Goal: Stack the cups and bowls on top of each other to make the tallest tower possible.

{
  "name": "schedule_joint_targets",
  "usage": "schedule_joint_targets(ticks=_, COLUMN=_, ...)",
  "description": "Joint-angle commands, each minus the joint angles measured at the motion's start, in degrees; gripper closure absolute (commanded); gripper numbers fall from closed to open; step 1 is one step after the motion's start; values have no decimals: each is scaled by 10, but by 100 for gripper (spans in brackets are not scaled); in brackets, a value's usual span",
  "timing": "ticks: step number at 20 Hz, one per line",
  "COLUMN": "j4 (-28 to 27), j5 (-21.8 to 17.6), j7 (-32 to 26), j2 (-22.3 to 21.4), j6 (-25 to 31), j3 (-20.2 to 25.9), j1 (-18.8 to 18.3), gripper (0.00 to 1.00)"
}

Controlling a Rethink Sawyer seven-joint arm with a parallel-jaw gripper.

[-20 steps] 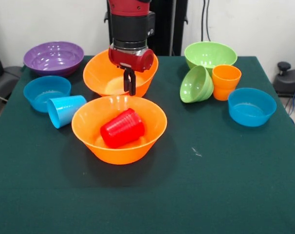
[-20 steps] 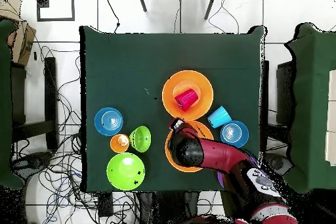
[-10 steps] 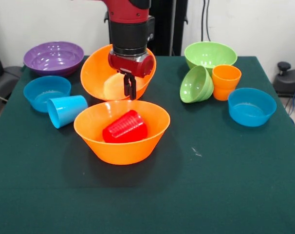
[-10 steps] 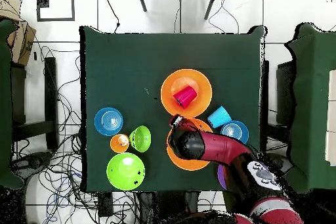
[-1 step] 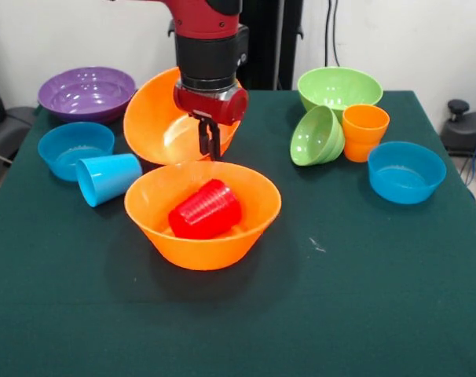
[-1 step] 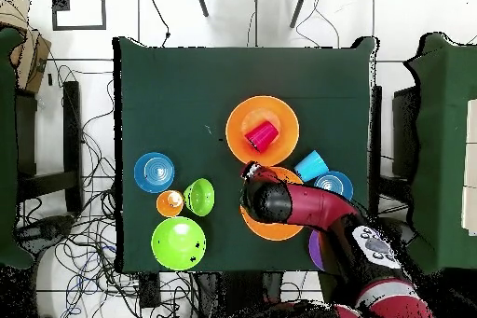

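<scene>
My gripper [image 5: 209, 143] [image 6: 249, 172] is shut on the near rim of a large orange bowl [image 5: 155, 118] [image 6: 279, 228], which hangs tilted with its opening toward the camera. Just in front of it on the table sits the second large orange bowl [image 5: 246, 228] [image 6: 284, 118], and a red cup [image 5: 206, 210] [image 6: 262, 135] lies on its side inside. A light blue cup [image 5: 106, 177] [image 6: 311, 165] lies on its side to the left. An orange cup [image 5: 364, 131] [image 6: 170, 203] stands upright at the right. No tower stands.
A purple bowl [image 5: 86, 92] sits at the back left, with a small blue bowl [image 5: 75, 148] [image 6: 333, 186] in front of it. At the right are a large green bowl [image 5: 339, 86] [image 6: 178, 242], a tilted small green bowl [image 5: 316, 135] [image 6: 198, 197] and another blue bowl [image 5: 406, 171] [image 6: 154, 172].
The gripped orange bowl has tipped up further and moved slightly left in the front view. The bowl holding the red cup has slid a little right and toward the camera.
</scene>
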Motion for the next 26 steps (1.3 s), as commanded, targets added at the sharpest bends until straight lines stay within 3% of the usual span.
schedule_joint_targets(ticks=1, j4=6, j5=-31, j7=28, j2=-6, j6=-28, j3=16, j1=35, gripper=0)
schedule_joint_targets(ticks=8, j4=14, j5=-31, j7=43, j2=1, j6=-56, j3=-18, j1=60, gripper=0)
schedule_joint_targets(ticks=16, j4=57, j5=-10, j7=62, j2=-43, j6=-40, j3=-32, j1=78, gripper=0)
schedule_joint_targets(ticks=19, j4=61, j5=-1, j7=81, j2=-33, j6=-58, j3=-55, j1=107, gripper=0)
schedule_joint_targets(ticks=24, j4=109, j5=17, j7=75, j2=-115, j6=2, j3=-53, j1=110, gripper=0)
schedule_joint_targets(ticks=26, j4=118, j5=22, j7=75, j2=-126, j6=10, j3=-51, j1=111, gripper=0)
